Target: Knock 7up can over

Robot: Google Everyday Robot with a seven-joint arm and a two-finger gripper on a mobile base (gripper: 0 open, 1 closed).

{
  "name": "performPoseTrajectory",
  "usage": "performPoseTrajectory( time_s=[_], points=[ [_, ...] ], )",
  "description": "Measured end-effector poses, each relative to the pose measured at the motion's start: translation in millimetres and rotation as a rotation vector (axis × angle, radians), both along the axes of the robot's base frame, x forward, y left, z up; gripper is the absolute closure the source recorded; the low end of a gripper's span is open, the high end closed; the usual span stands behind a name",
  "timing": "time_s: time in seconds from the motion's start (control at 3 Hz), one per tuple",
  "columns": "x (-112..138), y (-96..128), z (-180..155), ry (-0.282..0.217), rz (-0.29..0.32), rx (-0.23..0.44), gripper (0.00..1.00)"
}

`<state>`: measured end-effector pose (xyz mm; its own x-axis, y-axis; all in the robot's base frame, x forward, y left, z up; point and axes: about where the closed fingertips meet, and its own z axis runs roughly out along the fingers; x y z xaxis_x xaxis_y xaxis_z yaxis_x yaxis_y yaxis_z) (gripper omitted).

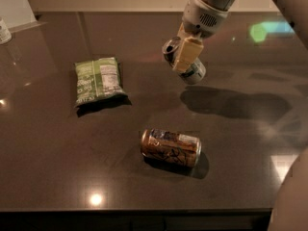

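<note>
The 7up can (196, 71) is pale green and white with a silver top. It is tilted, top pointing left, and sits a little above the dark table (57, 148), with its shadow cast to the right. My gripper (183, 61) comes down from the upper right and is shut on the can. One tan finger (186, 53) lies across the can's front; the other finger is hidden behind the can.
A green snack bag (98, 80) lies flat at the left. An orange-brown patterned can (171, 147) lies on its side near the front. A small white container (4, 31) stands at the far left edge. My arm fills the right side.
</note>
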<state>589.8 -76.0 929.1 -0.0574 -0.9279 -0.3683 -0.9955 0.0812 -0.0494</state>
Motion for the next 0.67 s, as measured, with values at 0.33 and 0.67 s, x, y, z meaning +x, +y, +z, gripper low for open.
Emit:
performPoseTrajectory(
  time_s=[0.33,0.67],
  points=[
    [-9,-14,-3,-0.011,0.023,-0.121,1.00],
    [-16,-22,-15,0.004,0.037,-0.196,0.92]
  ],
)
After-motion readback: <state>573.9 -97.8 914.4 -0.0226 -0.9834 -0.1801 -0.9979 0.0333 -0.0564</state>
